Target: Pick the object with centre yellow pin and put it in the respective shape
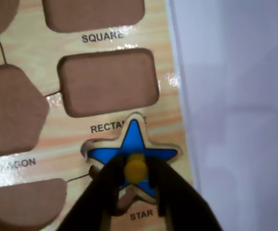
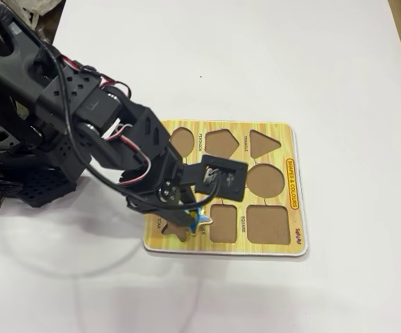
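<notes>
I am gripping the yellow knob [image 1: 136, 168] of the blue star [image 1: 132, 147] with the pincer [image 1: 137, 185] clenched, the star sitting askew over the star recess [image 1: 96, 172]. Releasing now risks its points riding the board [image 1: 67, 147]. Labels reading: SQUARE, STAR, "SHAPES & COLOURS".

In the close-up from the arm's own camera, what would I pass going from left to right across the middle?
Six-sided hollow → rectangle hollow → blue star held by the claw → board's right edge → white table.

star piece [image 1: 132, 144] over star recess [image 1: 96, 169], below rectangle recess [image 1: 108, 82]
</notes>
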Motion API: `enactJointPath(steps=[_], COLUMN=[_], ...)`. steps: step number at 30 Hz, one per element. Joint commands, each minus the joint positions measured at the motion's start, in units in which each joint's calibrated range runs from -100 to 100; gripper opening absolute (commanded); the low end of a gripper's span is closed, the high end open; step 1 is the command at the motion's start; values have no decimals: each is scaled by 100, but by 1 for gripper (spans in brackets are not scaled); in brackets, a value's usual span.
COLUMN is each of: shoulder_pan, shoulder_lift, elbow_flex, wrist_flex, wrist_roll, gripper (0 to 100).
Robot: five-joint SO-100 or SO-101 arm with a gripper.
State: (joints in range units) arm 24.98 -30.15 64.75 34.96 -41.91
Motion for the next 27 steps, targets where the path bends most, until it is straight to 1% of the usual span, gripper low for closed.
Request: enactJointPath(steps=[1,10,15,27], shoulder_pan=[22,12,22,22], shoulder_lift=[-307,-759,-800,-692], elbow_flex=[207,872,818,612], wrist_flex=[4,-39,-56,-73], wrist_roll=[18,39,525,541], gripper=[1,1,1,1])
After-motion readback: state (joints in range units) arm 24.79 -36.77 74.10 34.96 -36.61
